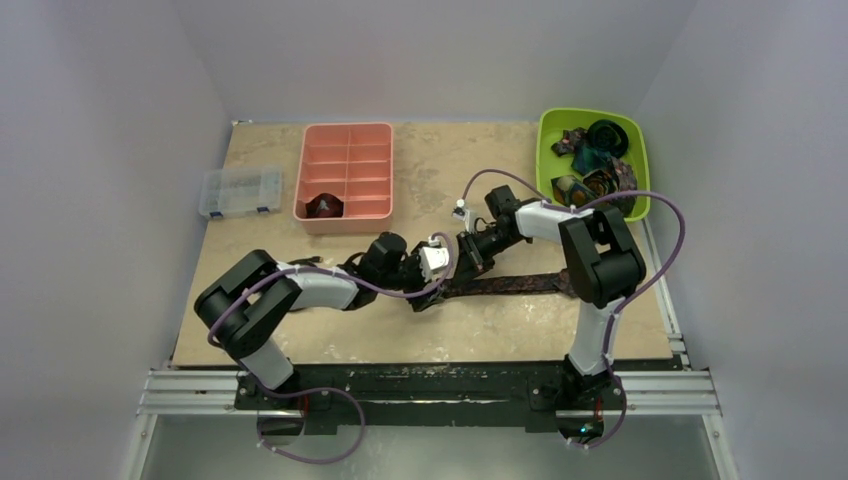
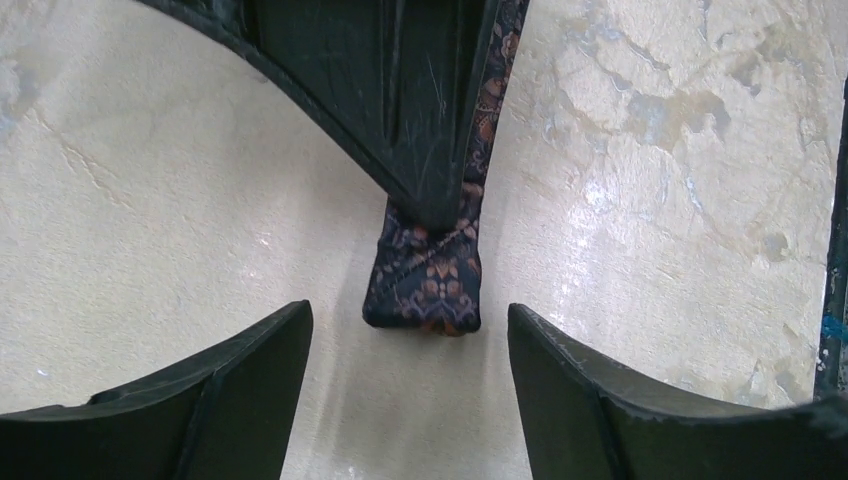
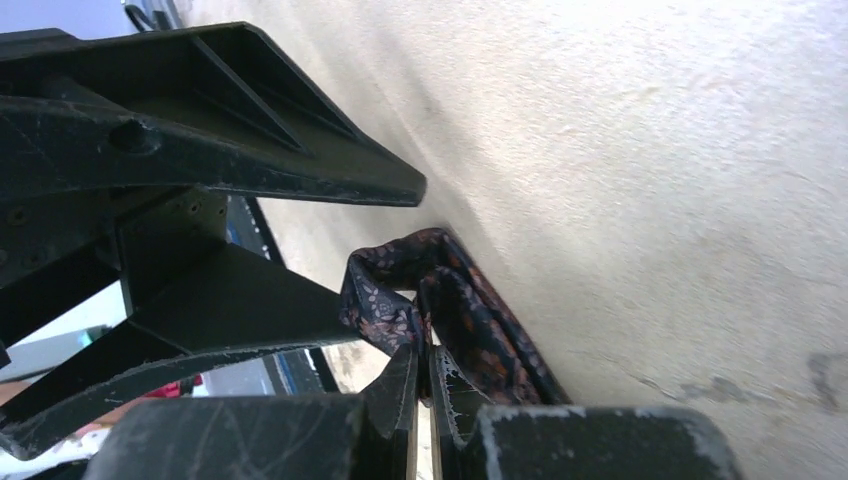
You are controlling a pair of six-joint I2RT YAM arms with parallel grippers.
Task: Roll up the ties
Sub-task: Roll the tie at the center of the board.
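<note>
Looking down the left wrist view, I have the left gripper released, its fingers standing wide on either side of the folded end of the brown-maroon tie without touching it. The right gripper is clenched on that same tie just behind the fold, pinching the doubled fabric low over the table. From there the rest of the tie runs flat towards the right arm as a long strip. My worry is the fold: one pinch alone holds it, so if the right fingers twist or lift before the left ones close, I judge the first turn could spring open or slip out sideways. The grippers sit very close, so a careless close could catch finger on finger rather than fabric. A tug along the strip could drag it skew and give a crooked coil. Further back, what looks like a rolled tie sits in the near-left compartment of the pink tray, and the green bin at the far right holds several more ties
</note>
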